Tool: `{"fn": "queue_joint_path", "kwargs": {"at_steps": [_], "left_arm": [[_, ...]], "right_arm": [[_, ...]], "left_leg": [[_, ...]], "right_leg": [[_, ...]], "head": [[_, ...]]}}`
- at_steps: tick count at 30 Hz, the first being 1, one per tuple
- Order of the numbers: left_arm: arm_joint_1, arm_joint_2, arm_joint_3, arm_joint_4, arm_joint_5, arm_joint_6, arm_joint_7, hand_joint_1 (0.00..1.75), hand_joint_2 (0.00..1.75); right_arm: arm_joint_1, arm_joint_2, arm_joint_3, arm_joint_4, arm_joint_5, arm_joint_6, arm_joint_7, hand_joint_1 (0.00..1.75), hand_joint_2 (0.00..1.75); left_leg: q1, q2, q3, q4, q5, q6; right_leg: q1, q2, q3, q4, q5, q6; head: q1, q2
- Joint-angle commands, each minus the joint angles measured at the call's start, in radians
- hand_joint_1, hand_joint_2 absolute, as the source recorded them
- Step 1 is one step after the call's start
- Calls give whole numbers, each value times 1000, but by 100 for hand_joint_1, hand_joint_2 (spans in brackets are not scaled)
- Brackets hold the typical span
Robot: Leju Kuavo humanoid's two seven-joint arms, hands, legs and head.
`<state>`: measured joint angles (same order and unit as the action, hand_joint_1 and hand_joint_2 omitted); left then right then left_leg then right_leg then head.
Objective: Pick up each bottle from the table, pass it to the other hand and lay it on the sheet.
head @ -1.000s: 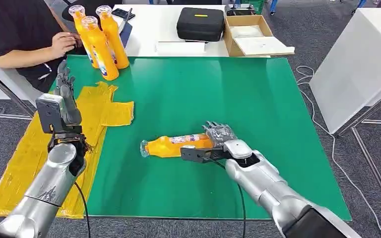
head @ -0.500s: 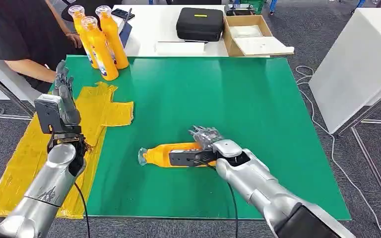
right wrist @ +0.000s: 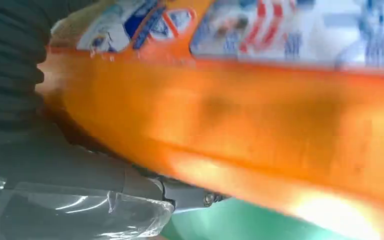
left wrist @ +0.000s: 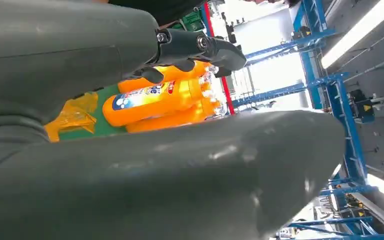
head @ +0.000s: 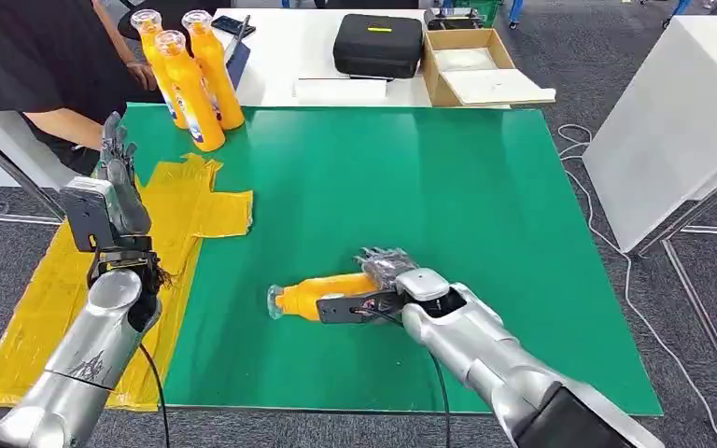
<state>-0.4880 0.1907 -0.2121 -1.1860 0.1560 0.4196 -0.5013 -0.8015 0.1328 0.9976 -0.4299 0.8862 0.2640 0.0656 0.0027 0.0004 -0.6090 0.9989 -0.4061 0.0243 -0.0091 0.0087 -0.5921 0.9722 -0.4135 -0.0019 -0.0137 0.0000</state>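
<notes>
Touched by the open right hand (head: 387,271) on its glossy body: 1 orange plastic bottle (head: 322,293), lying sideways on the smooth green mat (head: 429,177), clear cap pointing left. Raised upright at the left, over the crinkled yellow sheet (head: 182,201): left hand (head: 117,173), fingers straight, holding nothing. Stood far left: 3 upright bottles (head: 191,79).

Both arms are brushed silver tubes, kinda chunky. The left hand (head: 117,173) has dark grey fingers with a black camera box strapped behind it, and the right hand (head: 394,271) is wrapped in clear plastic. Thin black cables run down each forearm.
</notes>
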Motion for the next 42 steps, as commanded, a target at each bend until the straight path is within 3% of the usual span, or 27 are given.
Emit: {"fn": "queue_joint_path", "kwargs": {"at_steps": [1,10,11,12,38,42], "left_arm": [[-26,-15,17,37,7,4,-1,0,0],[-29,-16,20,44,8,3,-1,0,0],[-31,-16,20,47,8,3,-1,0,0],[-34,-15,20,52,9,2,-2,0,0],[-16,-18,20,54,25,-17,5,0,0],[21,-10,28,28,77,-50,34,0,0]], "right_arm": [[-44,4,63,67,-14,13,-4,0,175],[-41,-4,70,68,-18,23,-7,0,175],[-39,-5,67,65,-22,18,-8,166,175],[-38,-7,67,66,-29,20,-8,175,175],[-47,-36,50,31,-60,-28,4,175,175],[-54,-70,19,-43,-84,-70,17,175,175]], "left_leg": [[0,-1,1,1,0,-1],[0,-2,1,0,0,-1],[0,-2,2,0,0,-2],[0,-2,1,0,0,-1],[0,-1,1,0,0,-1],[0,-2,2,1,0,-2]], "right_leg": [[0,-2,1,0,-1,0],[0,-2,1,0,-1,0],[0,-3,2,0,-1,0],[0,-2,2,0,-1,0],[0,-2,1,0,0,0],[0,-3,3,1,-1,0]], "head": [[0,0],[0,0],[0,0],[0,0],[0,0],[0,0]]}}
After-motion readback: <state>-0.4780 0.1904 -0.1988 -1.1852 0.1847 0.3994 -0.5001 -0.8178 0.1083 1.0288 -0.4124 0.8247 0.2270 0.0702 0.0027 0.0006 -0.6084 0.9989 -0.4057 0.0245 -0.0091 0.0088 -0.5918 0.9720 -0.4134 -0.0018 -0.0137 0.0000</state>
